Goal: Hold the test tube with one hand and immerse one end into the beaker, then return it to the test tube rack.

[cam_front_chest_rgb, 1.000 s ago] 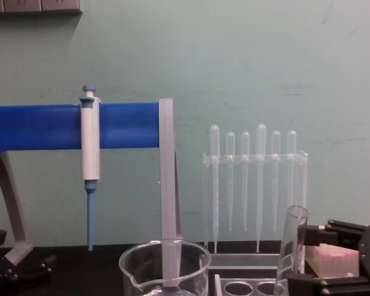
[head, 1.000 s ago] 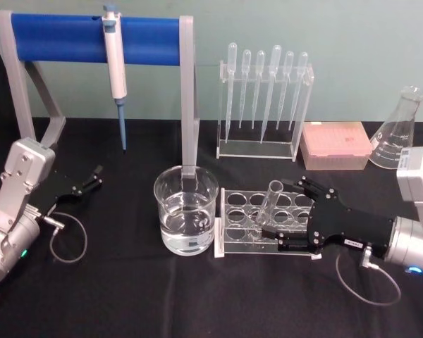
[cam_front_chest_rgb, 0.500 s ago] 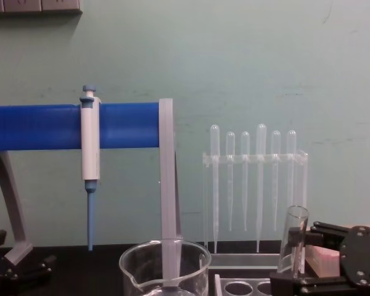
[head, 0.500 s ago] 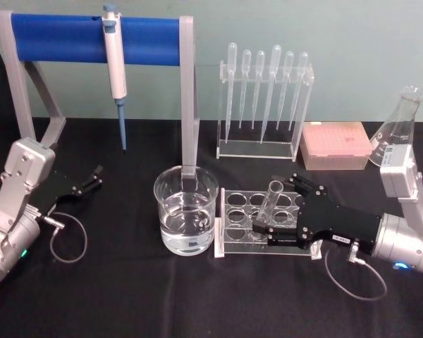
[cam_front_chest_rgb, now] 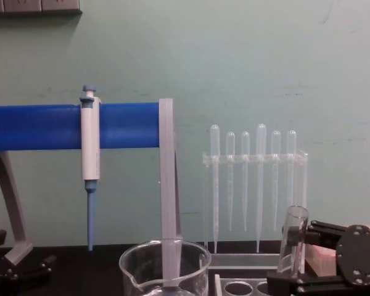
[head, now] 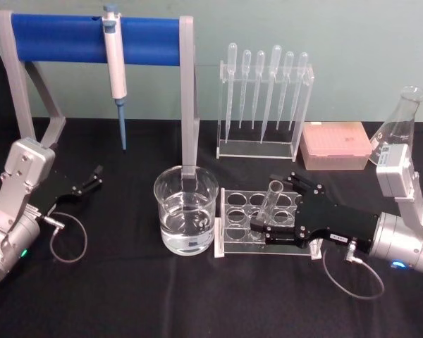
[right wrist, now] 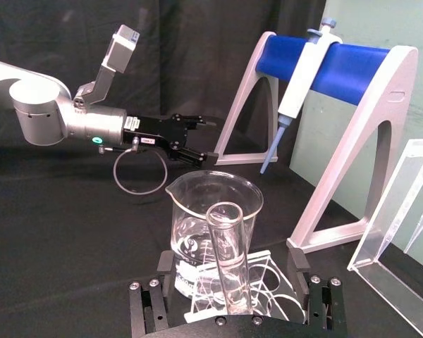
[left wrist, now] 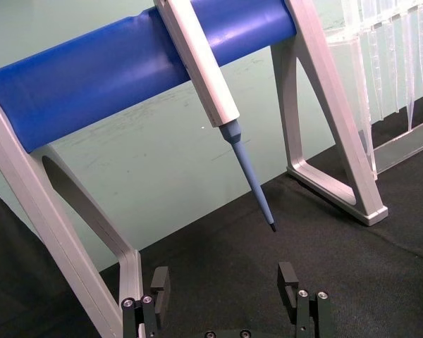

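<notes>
Test tube stands tilted in the rack just right of the beaker, between the right pincer's parted jaws. Left pincer, jaws apart, sits well left of the beaker.

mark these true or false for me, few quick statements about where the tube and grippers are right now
1. The test tube stands in the rack, leaning slightly. True.
2. The right gripper is shut on the test tube. False: its jaws are open on either side of the tube, with a gap on each side in the right wrist view.
3. The beaker holds clear liquid and sits beside the rack. True.
4. The left gripper reaches over the beaker. False: it sits open at the table's far left, near the blue stand.
</notes>
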Tool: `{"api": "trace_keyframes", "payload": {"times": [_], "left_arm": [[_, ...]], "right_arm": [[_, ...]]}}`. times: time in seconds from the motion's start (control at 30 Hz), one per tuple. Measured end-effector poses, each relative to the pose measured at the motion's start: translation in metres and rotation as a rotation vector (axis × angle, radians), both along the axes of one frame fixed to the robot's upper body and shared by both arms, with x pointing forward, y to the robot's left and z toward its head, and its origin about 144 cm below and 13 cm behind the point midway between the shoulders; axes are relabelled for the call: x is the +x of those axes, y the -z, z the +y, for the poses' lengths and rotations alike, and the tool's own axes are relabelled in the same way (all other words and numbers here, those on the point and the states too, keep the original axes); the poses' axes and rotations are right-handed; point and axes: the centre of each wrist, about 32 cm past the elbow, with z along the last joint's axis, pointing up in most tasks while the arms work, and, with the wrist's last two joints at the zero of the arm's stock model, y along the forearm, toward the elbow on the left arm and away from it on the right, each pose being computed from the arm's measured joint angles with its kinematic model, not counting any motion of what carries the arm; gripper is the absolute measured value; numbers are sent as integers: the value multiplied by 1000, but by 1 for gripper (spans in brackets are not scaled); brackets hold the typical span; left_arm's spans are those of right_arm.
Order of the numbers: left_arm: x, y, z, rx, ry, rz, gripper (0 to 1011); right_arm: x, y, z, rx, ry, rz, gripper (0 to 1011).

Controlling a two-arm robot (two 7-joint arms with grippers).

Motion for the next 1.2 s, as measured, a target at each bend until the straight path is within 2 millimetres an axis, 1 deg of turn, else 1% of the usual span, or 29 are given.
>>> {"api": "trace_keyframes", "payload": {"times": [0.07,0.2,0.23,0.33,0.37,0.43,0.47,0.57,0.6,0.7,0.73,0.8,0.87,0.97,1.2], "left_arm": [[0,0,0,0,0,0,1000],[0,0,0,0,0,0,1000],[0,0,0,0,0,0,1000],[0,0,0,0,0,0,1000],[0,0,0,0,0,0,1000],[0,0,0,0,0,0,1000],[0,0,0,0,0,0,1000],[0,0,0,0,0,0,1000],[0,0,0,0,0,0,1000],[0,0,0,0,0,0,1000],[0,0,0,0,0,0,1000],[0,0,0,0,0,0,1000],[0,0,0,0,0,0,1000],[0,0,0,0,0,0,1000],[0,0,0,0,0,0,1000]], "right_arm": [[0,0,0,1,0,0,982],[0,0,0,1,0,0,908],[0,0,0,1,0,0,862],[0,0,0,2,-1,0,803],[0,0,0,2,-1,0,748],[0,0,0,2,-1,0,711],[0,0,0,2,-1,0,651],[0,0,-1,2,-1,0,594],[0,0,-1,2,-1,0,536],[0,0,-1,2,-2,1,448],[0,0,-1,2,-2,1,390],[0,0,-1,2,-2,1,346],[0,0,-1,2,-2,1,274],[0,-1,-1,3,-1,0,236],[0,-1,-1,3,-2,0,236]]}}
